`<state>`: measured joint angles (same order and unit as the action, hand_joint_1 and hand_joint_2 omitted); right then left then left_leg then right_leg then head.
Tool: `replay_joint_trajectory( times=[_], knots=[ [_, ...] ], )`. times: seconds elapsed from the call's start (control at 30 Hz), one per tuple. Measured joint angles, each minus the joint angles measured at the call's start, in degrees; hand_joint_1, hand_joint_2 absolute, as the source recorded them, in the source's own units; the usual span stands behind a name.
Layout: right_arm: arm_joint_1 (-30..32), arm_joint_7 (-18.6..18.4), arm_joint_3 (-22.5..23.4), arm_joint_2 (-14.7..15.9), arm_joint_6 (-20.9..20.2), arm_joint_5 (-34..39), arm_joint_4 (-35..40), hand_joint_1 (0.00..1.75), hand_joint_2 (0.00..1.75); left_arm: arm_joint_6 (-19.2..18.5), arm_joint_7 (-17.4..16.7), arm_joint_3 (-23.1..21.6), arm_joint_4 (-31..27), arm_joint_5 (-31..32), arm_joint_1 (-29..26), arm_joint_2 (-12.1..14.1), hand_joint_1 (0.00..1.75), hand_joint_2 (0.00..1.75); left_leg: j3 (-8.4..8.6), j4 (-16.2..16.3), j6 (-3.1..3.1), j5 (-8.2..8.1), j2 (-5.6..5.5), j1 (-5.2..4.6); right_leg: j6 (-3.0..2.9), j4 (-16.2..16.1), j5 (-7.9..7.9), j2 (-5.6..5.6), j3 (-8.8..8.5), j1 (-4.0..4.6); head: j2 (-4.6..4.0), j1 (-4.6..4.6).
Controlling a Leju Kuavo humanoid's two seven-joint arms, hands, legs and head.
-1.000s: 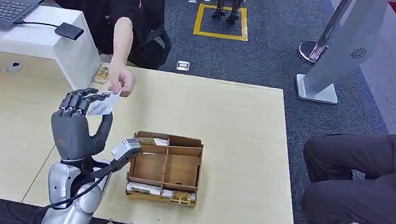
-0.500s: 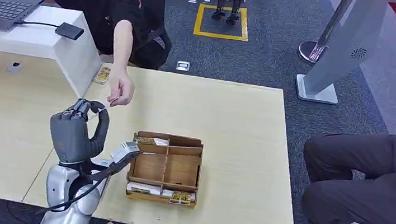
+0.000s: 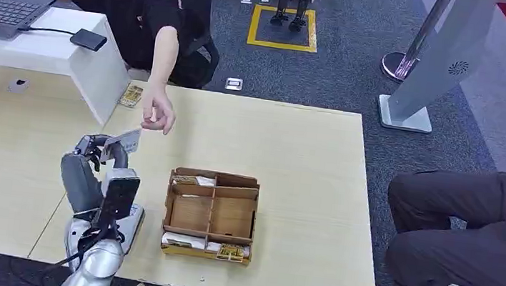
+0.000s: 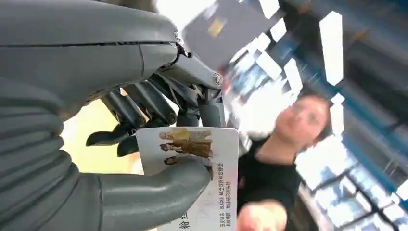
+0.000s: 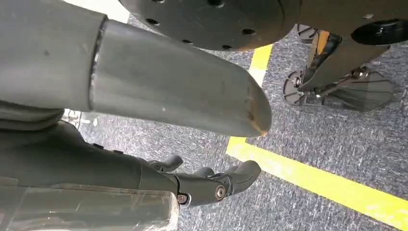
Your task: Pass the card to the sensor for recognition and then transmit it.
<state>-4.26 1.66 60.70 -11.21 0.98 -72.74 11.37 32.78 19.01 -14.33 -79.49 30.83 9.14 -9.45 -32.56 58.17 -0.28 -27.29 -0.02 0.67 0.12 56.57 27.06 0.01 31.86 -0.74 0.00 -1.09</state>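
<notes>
While pinched upright, card (image 3: pixel 124 143): held above the table's left part, near its far edge, printed face with figures and text visible in the left wrist view.
Left hand (image 3: pixel 89 167): holds the card, thumb on its printed face, darker fingers (image 4: pixel 144 103) behind it.
Right hand (image 5: pixel 207 185): hangs over dark carpet with a yellow line; fingers open and extended, holding nothing.
Person's hand (image 3: pixel 158 113): just beyond the card, apart from it.
Box (image 3: pixel 211 214): cardboard, compartmented, near the table's (image 3: pixel 302 192) front edge, beside the left arm.
</notes>
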Motion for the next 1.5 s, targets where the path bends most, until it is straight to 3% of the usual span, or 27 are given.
replay_joint_trajectory(
  times=[0.07,0.13,0.2,0.33,0.57,0.77,1.07,1.5],
  knots=[
    [0.0,0.02,0.0,0.0,0.09,0.29,0.0,0.0,0.0,-5.99,0.55,-3.06,-0.13,-13.9,-0.52,1.71,1.75,1.75,-0.01,0.0,0.0,0.0,0.01,0.0,0.0,0.0,0.0,0.01,0.0,0.0,0.0,0.0],
    [0.09,0.26,0.02,0.0,0.24,0.28,0.0,0.0,0.0,-8.96,0.79,-5.06,-0.74,-20.61,-1.32,2.85,1.75,1.75,-0.01,0.0,0.0,0.0,0.02,0.0,0.0,0.0,0.0,0.04,0.01,0.0,0.0,0.0],
    [0.12,0.33,0.04,0.0,0.44,0.33,0.0,0.0,0.0,-11.05,1.22,-6.35,-1.48,-25.61,-2.0,3.79,1.75,1.75,-0.01,0.0,0.0,-0.01,0.02,0.0,0.0,0.0,0.0,0.04,0.01,0.0,0.0,0.0],
    [0.17,0.33,0.24,0.0,0.76,0.72,0.0,0.0,0.0,-12.5,1.88,-7.55,-3.15,-28.86,-3.72,5.42,1.75,1.75,-0.03,0.0,0.0,-0.02,0.02,0.0,0.02,0.0,0.01,0.04,0.04,0.0,0.0,0.0],
    [0.3,0.33,0.72,0.0,0.83,1.16,0.0,0.0,0.0,-12.46,2.63,-8.78,-5.16,-29.23,-5.57,7.06,1.75,1.75,-0.03,0.0,0.0,-0.02,0.02,0.0,0.01,0.0,0.01,0.03,0.04,0.0,0.0,0.0],
    [0.32,0.35,1.07,0.0,0.85,1.64,0.0,0.0,0.0,-8.43,3.04,-9.8,-5.66,-23.77,-6.03,8.16,1.75,1.75,-0.03,0.0,0.0,-0.01,0.02,0.0,0.01,0.0,0.01,0.03,0.03,0.0,0.0,0.0],
    [0.36,0.33,1.92,0.0,0.83,2.34,0.0,0.0,0.0,-7.84,-0.34,-9.87,-5.68,-20.32,-6.61,11.02,1.75,1.75,-0.03,0.0,0.0,-0.01,0.02,0.0,0.01,0.0,0.01,0.03,0.03,0.0,0.0,0.0],
    [0.58,-0.02,3.02,0.0,0.22,3.26,0.0,0.0,0.0,-13.62,-6.21,-8.62,-8.63,-8.84,-11.37,16.92,1.75,1.75,-0.04,-0.02,-0.01,-0.01,0.02,0.01,0.01,0.0,0.02,0.03,0.04,0.0,0.0,0.0]
  ],
)
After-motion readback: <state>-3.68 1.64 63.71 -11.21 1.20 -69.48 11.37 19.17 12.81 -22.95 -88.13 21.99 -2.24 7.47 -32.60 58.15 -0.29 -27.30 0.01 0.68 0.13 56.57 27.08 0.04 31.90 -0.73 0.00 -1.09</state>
